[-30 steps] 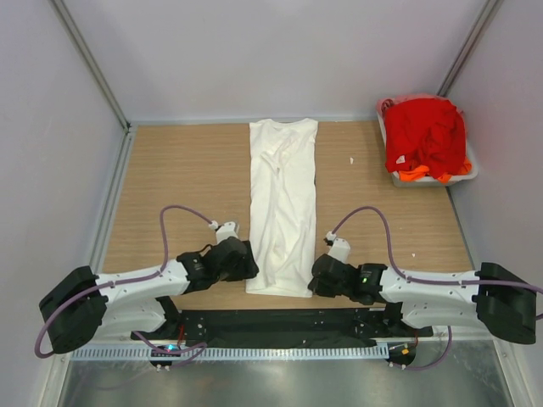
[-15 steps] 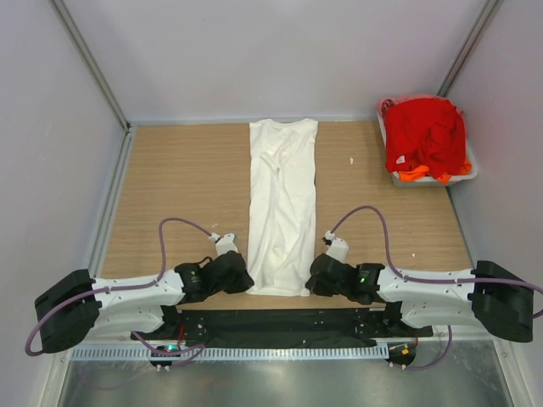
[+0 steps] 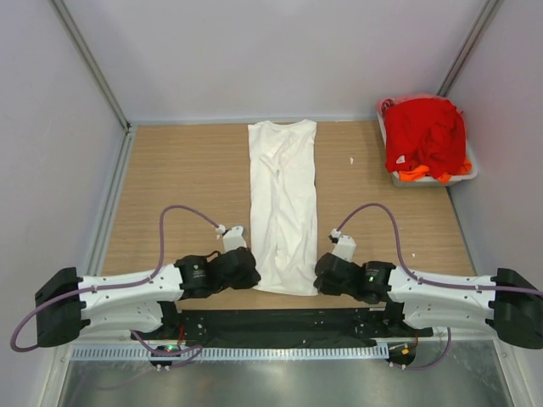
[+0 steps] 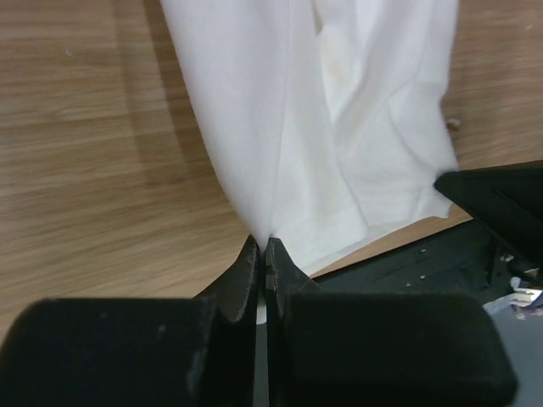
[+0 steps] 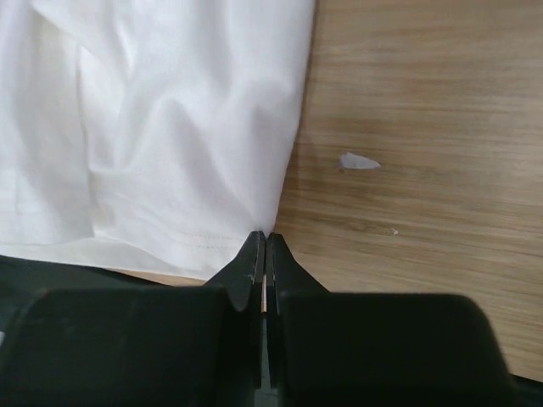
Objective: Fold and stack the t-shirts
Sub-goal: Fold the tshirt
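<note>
Okay, white t-shirt (image 3: pixel 282 203) lies lengthwise down the middle of the wooden worktop (image 3: pixel 187 186), folded into a long narrow strip, collar end at the far edge, hem at the near edge by the arm bases. Left fingers (image 3: pixel 248 273) sit at the hem's left corner and right fingers (image 3: pixel 324 273) at its right corner. In the left wrist view the left fingers (image 4: pixel 254 254) are pressed together with a thin pinch of the white t-shirt (image 4: pixel 339 127) between the tips, and the cloth runs up taut from them. In the right wrist view the right fingers (image 5: pixel 254 253) are also pressed together, nipping the white t-shirt (image 5: pixel 170 127) right at its side edge by the hem stitching. A small pale scrap (image 5: pixel 358 161) lies on the wood just beside that edge. Red t-shirt (image 3: pixel 424 131) is heaped in the pale tub (image 3: pixel 468 174) at the far right corner, with a bit of orange t-shirt (image 3: pixel 413 175) sticking out beneath it, well apart from the white one.
</note>
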`<state>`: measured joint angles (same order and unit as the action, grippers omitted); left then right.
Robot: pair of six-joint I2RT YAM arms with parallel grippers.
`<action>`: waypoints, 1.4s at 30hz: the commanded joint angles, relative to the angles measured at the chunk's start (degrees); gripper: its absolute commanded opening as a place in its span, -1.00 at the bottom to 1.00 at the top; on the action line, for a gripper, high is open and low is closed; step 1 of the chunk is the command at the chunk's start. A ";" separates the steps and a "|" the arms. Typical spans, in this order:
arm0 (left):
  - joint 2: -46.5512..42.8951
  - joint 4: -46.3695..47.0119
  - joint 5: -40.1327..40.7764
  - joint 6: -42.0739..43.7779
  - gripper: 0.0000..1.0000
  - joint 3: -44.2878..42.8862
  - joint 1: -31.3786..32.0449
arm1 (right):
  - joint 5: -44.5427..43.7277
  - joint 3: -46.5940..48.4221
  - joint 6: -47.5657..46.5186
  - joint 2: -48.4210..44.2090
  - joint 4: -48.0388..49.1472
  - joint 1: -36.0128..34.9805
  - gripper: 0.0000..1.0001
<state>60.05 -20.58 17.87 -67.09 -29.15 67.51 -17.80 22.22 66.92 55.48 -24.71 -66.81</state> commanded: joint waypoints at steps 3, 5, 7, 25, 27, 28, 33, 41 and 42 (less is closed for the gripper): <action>-1.61 -11.93 8.32 1.96 -1.00 -10.92 -0.27 | -10.31 12.75 -5.81 0.58 -8.77 -0.26 -0.98; 0.06 -14.74 9.20 4.59 -1.00 -15.38 -2.10 | -12.60 17.39 -7.93 2.34 -10.62 0.53 -0.98; 1.29 -16.07 8.77 7.74 -1.00 -17.95 -3.95 | -13.92 20.57 -11.09 5.15 -12.28 1.67 -0.98; 23.07 -13.70 -7.84 25.78 -1.00 -40.53 -29.26 | -10.07 42.64 -34.04 21.94 -6.59 23.90 -0.97; 25.19 -13.96 -8.37 26.57 -1.00 -42.74 -30.15 | -9.19 43.61 -35.79 23.96 -6.06 25.84 -0.97; 27.29 -14.14 -8.81 27.09 -1.00 -44.84 -30.93 | -7.96 44.48 -36.24 24.49 -5.44 26.63 -0.98; 33.10 -15.02 -10.75 28.50 -1.00 -50.12 -33.49 | -4.09 47.47 -38.52 29.41 -3.86 31.37 -0.98; 43.38 -16.16 -13.47 30.26 -1.00 -57.33 -37.09 | 0.22 53.19 -39.93 39.77 -1.92 34.90 -0.97; 44.35 -16.25 -13.82 30.35 -1.00 -57.95 -37.36 | 0.66 53.63 -40.02 40.66 -1.75 35.25 -0.97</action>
<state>102.28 -35.62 5.58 -38.85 -84.16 31.33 -19.00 72.42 28.60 94.37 -28.64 -32.47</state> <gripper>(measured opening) 0.010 0.030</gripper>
